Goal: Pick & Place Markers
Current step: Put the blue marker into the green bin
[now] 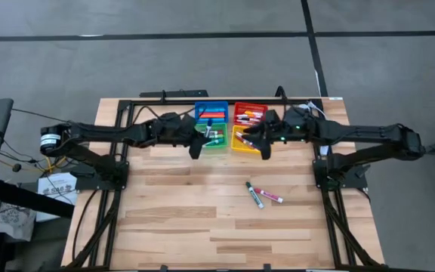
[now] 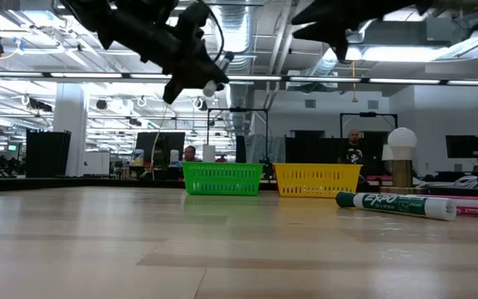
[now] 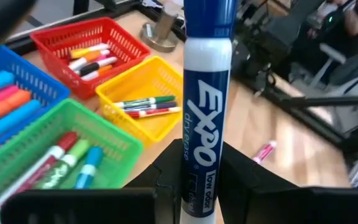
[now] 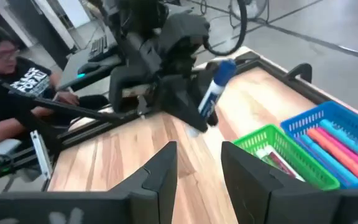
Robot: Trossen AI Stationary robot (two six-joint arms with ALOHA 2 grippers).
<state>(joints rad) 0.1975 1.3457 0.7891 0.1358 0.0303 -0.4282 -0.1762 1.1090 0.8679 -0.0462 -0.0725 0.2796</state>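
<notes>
My left gripper (image 1: 197, 146) hovers by the green bin (image 1: 216, 137), shut on a blue Expo marker (image 3: 201, 106). My right gripper (image 4: 197, 163) stands open over the yellow bin (image 1: 242, 140) with nothing between its fingers. On the table's near right lie two markers, flat on their sides: a green-capped one (image 1: 254, 195) and a pink one (image 1: 271, 197). Other markers lie inside the green, yellow, blue (image 1: 211, 112) and red (image 1: 249, 113) bins. My left gripper pinches the blue marker's labelled white body, near the end away from the cap (image 3: 193, 186), between its two fingers. The marker stands crosswise to the fingers, blue cap (image 4: 225, 68) up. It is lifted clear of the table and tilted.
The four small bins stand in a square at the table's far middle. A black frame (image 1: 127, 121) rims the table, with both arm bases at its sides. Bare wood lies in front of the bins. People sit beyond the table (image 4: 5, 68).
</notes>
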